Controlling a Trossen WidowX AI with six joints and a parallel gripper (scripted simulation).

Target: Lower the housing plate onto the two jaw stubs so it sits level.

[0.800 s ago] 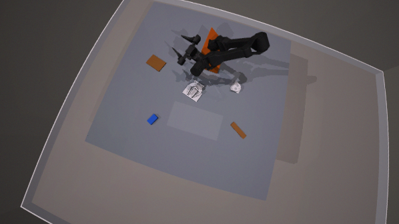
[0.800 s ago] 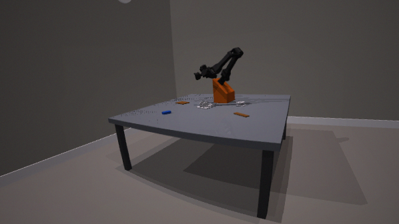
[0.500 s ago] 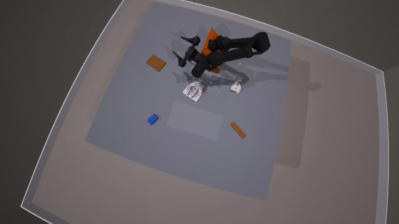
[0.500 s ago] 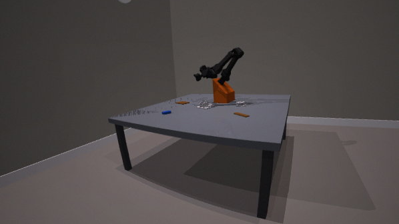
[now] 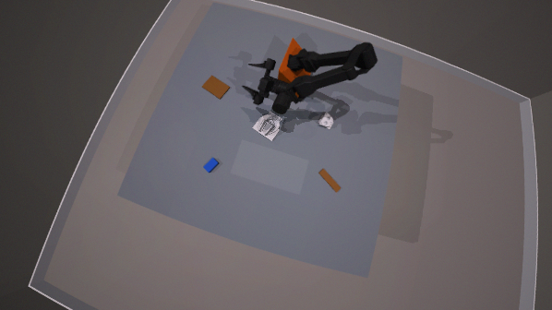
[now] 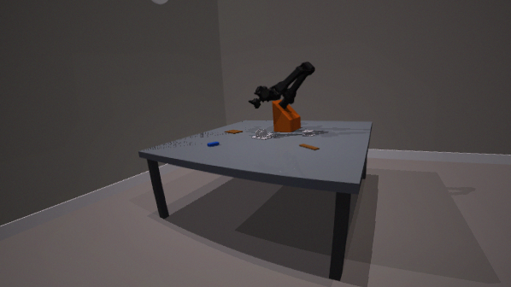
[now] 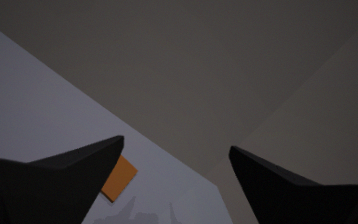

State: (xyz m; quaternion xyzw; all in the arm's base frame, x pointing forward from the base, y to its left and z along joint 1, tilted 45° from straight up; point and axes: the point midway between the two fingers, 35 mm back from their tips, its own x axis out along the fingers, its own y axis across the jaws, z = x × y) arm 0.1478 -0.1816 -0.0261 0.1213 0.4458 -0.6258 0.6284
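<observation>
A silvery-white square assembly (image 5: 273, 135) (image 6: 261, 137) lies on the table in front of the arm's base, with small raised parts on it. A smaller silvery-white piece (image 5: 326, 121) (image 6: 308, 132) lies on the table to its right, apart from it. Which of the two is the housing plate is too small to tell, and so are the jaws and stubs. My gripper (image 5: 246, 76) (image 7: 178, 146) is wide open and empty. It hangs high above the table, to the upper left of the square assembly in the top view, touching nothing.
A flat orange-brown block (image 5: 215, 87) (image 6: 233, 131) (image 7: 120, 179) lies left of the gripper. A blue block (image 5: 210, 165) (image 6: 213, 143) lies front left, a narrow orange-brown bar (image 5: 330, 180) (image 6: 308, 146) front right. A paler rectangle (image 5: 270, 168) marks the table between them. The orange arm base (image 5: 287, 68) (image 6: 286, 121) stands behind.
</observation>
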